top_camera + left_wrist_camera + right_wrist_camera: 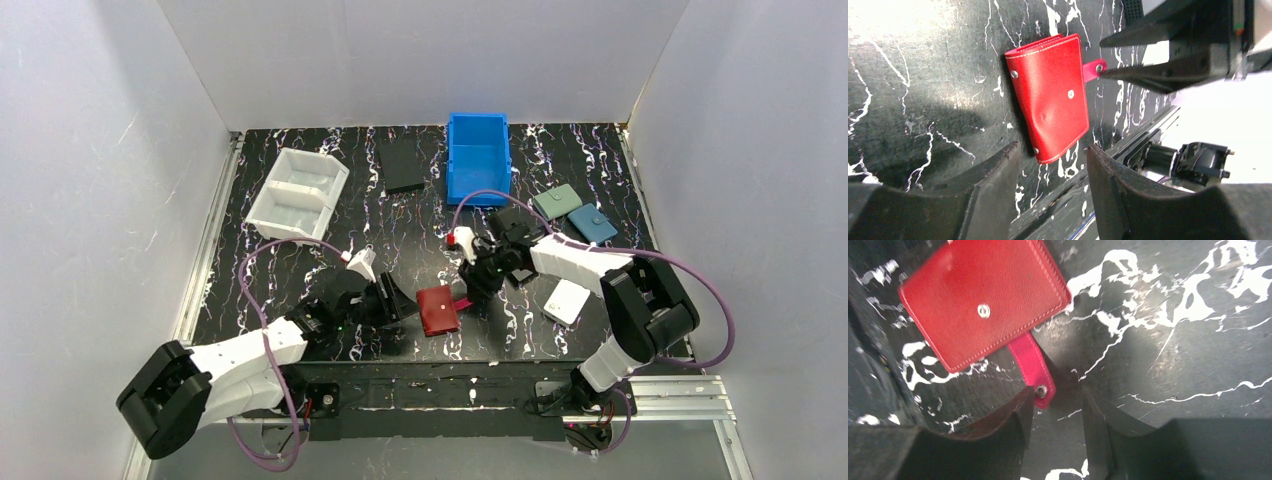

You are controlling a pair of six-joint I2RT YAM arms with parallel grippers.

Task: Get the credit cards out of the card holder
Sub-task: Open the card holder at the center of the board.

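The card holder (437, 310) lay closed on the table (400, 225), between both grippers. Left gripper (1053, 150) — fingers spread, the holder's edge just at the gap, not pinched. Right gripper (1055, 397) — fingers spread, the snap tab (1032, 367) just beside one fingertip.

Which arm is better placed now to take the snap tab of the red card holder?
Right. The snap tab ends right at the fingertips of the open right gripper. The open left gripper faces the other end of the card holder, away from the tab.
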